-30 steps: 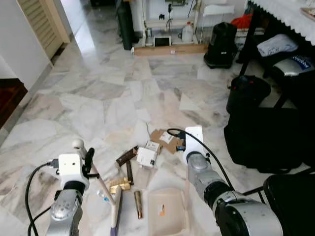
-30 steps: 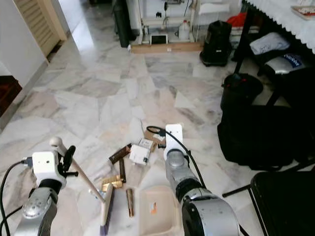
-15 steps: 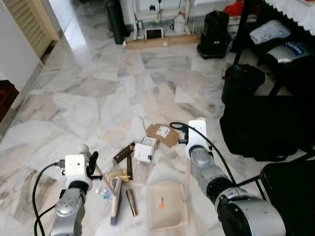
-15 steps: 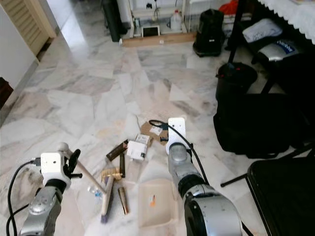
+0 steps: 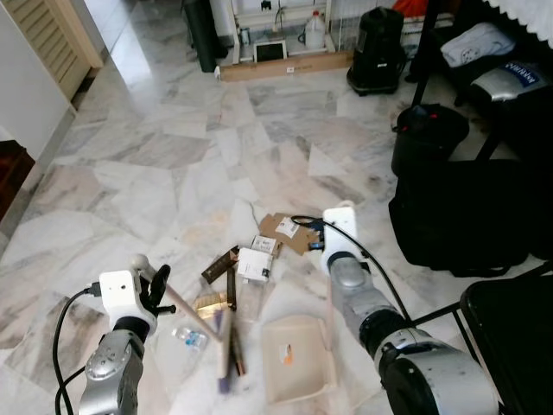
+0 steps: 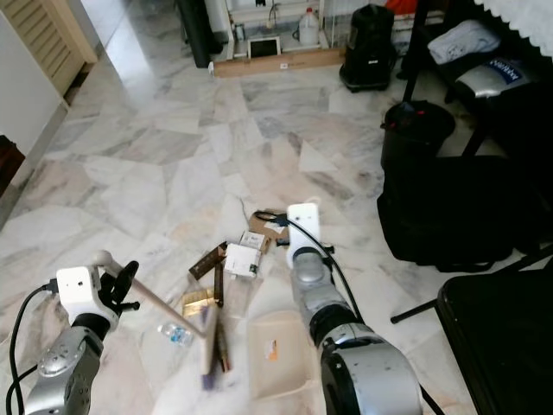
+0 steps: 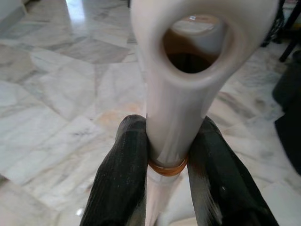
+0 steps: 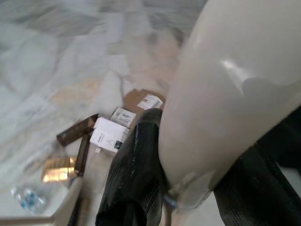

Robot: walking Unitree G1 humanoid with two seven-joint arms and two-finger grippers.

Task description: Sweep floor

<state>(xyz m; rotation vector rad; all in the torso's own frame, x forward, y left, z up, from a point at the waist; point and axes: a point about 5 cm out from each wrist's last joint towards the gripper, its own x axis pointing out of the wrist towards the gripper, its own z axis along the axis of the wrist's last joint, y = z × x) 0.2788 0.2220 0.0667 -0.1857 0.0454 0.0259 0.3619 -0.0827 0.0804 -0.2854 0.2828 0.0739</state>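
Note:
My left gripper [image 7: 167,157] is shut on the cream brush handle [image 7: 188,70]; in the left eye view it [image 5: 157,287] sits low on the left. The handle slants down to the brush head [image 5: 226,350], which lies on the marble floor beside a small plastic bottle [image 5: 190,335]. My right gripper [image 8: 188,186] is shut on the cream dustpan handle [image 8: 235,89]. The dustpan [image 5: 298,370] lies flat just right of the brush head. Litter lies beyond it: a gold packet [image 5: 210,302], a brown box [image 5: 221,263], a white box [image 5: 255,264] and a torn piece of cardboard [image 5: 288,231].
A large black bag [image 5: 462,229] and a black bin [image 5: 429,138] stand close on the right, with a black chair [image 5: 514,337] at the lower right. At the far left are a white wall [image 5: 26,78] and a dark wooden step [image 5: 13,173].
The brush head has swung right over the floor, closer to the dustpan, and now covers the gold tube. The camera has also shifted a little.

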